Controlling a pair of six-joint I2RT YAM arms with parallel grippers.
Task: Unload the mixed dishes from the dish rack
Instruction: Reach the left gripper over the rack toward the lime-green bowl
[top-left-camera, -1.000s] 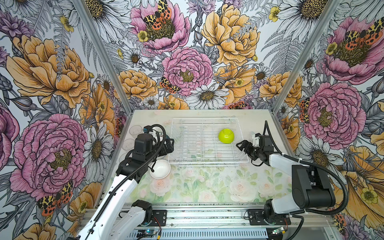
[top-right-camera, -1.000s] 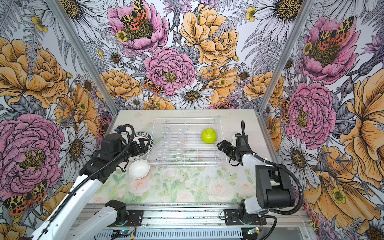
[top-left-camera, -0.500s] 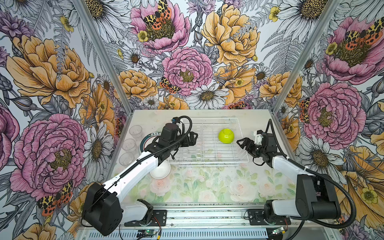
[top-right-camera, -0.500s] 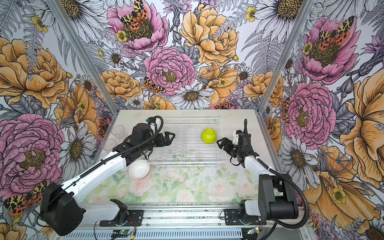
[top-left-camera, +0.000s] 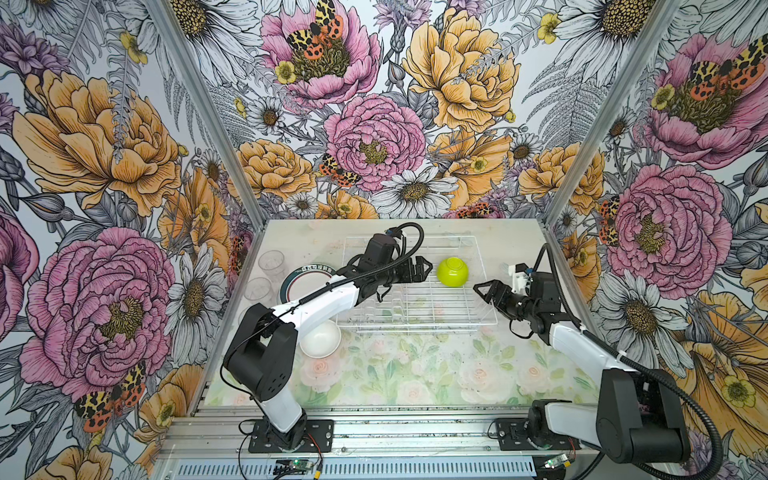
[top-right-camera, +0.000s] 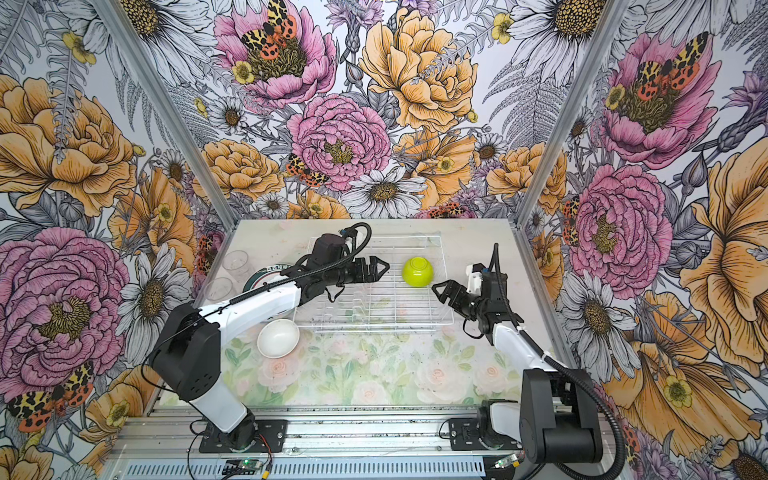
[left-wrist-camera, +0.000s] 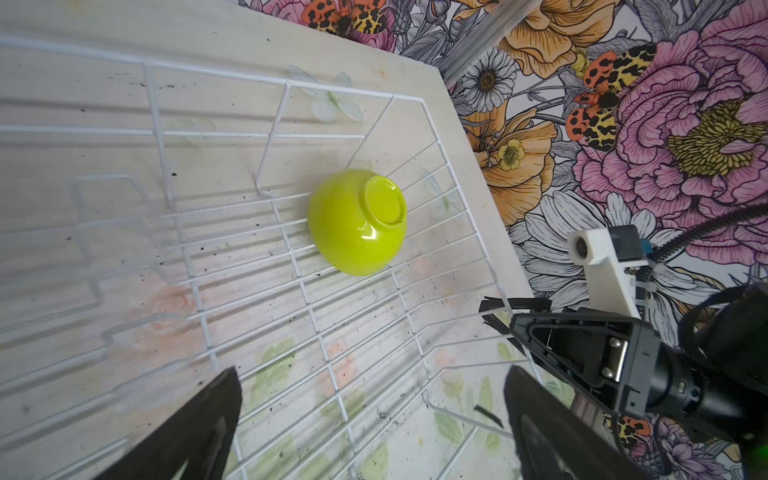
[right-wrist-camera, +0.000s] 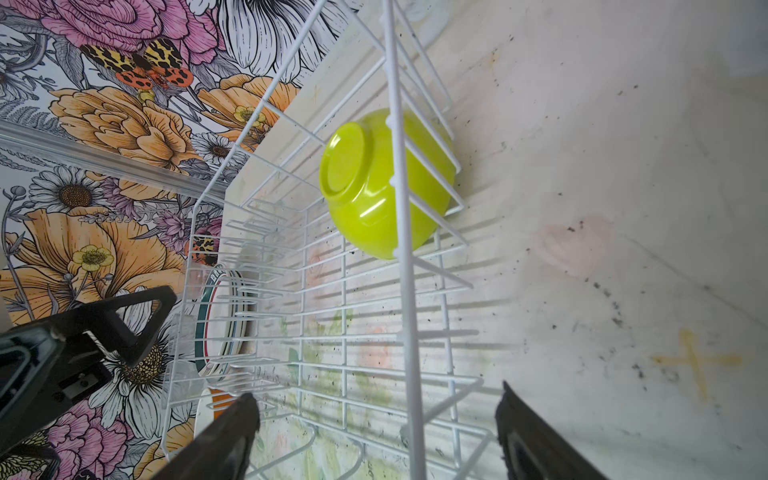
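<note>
A lime-green bowl (top-left-camera: 452, 271) (top-right-camera: 417, 271) lies upside down in the far right part of the white wire dish rack (top-left-camera: 415, 327) (top-right-camera: 374, 327). It is the only dish in the rack. My left gripper (top-left-camera: 424, 268) (top-right-camera: 381, 268) reaches across the rack and stands open just left of the bowl, apart from it. In the left wrist view the bowl (left-wrist-camera: 357, 222) lies beyond the open gripper (left-wrist-camera: 372, 374). My right gripper (top-left-camera: 480, 289) (top-right-camera: 437, 289) is open at the rack's right side. In the right wrist view the bowl (right-wrist-camera: 374, 183) sits behind the rack's side wires, beyond the gripper (right-wrist-camera: 376, 395).
Left of the rack, on the table, lie a plate with a teal rim (top-left-camera: 297, 279) (top-right-camera: 257, 277) and three clear tumblers (top-left-camera: 271, 262) (top-left-camera: 257, 287). A bowl with a white inside (top-left-camera: 320, 338) (top-right-camera: 277, 338) stands by the rack's front left corner, under the left arm.
My left arm has swung from beside the white bowl, across the rack, to just left of the green bowl. The right gripper has stayed by the rack's right side.
</note>
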